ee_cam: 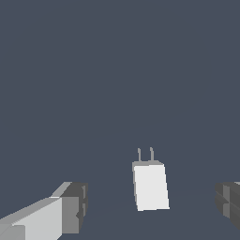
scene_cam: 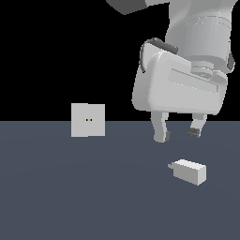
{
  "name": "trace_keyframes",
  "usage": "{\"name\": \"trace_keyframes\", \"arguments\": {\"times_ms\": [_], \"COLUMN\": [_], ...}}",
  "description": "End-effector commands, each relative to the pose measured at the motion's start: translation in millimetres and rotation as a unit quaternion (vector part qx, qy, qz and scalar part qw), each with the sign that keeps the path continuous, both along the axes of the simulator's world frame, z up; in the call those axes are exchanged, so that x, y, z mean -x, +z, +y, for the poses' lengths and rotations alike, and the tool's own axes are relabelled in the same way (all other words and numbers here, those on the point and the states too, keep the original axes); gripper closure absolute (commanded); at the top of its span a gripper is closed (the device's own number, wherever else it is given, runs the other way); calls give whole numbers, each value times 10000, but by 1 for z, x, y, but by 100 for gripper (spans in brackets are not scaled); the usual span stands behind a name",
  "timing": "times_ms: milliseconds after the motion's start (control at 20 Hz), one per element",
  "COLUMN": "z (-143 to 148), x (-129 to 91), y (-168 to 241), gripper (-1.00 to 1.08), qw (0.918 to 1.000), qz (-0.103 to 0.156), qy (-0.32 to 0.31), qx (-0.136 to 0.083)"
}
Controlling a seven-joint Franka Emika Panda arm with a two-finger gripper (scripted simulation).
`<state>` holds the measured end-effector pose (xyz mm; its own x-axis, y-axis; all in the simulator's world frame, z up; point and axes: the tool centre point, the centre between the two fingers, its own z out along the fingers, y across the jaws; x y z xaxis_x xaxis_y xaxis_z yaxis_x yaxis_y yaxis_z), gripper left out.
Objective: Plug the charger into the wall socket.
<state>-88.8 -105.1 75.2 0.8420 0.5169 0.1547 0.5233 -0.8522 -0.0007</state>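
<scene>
The charger (scene_cam: pixel 190 171) is a small pale block lying flat on the dark grey floor, its short prongs pointing toward the exterior view's left. It also shows in the wrist view (ee_cam: pixel 150 185), lying between my two fingertips with its two prongs visible. My gripper (scene_cam: pixel 178 135) hangs open and empty a little above the charger, apart from it. In the wrist view the gripper (ee_cam: pixel 152 208) stands wide open. The wall socket (scene_cam: pixel 87 120) is a flat upright square plate with two tiny dark holes, standing far off at the exterior view's left.
The dark grey floor (scene_cam: pixel 70 187) stretches flat around both things. The background above it is black.
</scene>
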Motion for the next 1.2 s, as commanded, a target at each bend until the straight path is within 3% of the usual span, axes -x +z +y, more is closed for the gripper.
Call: {"name": "trace_keyframes", "arguments": {"times_ms": [0, 750, 1150], "z": [-5, -14, -14], "x": [2, 4, 5], "y": [-4, -15, -44], "gripper": [-92, -92, -92], "qw": [9999, 9995, 9995], "qz": [-26, -59, -59], "qy": [115, 307, 317], "qx": [-12, -35, -33]}}
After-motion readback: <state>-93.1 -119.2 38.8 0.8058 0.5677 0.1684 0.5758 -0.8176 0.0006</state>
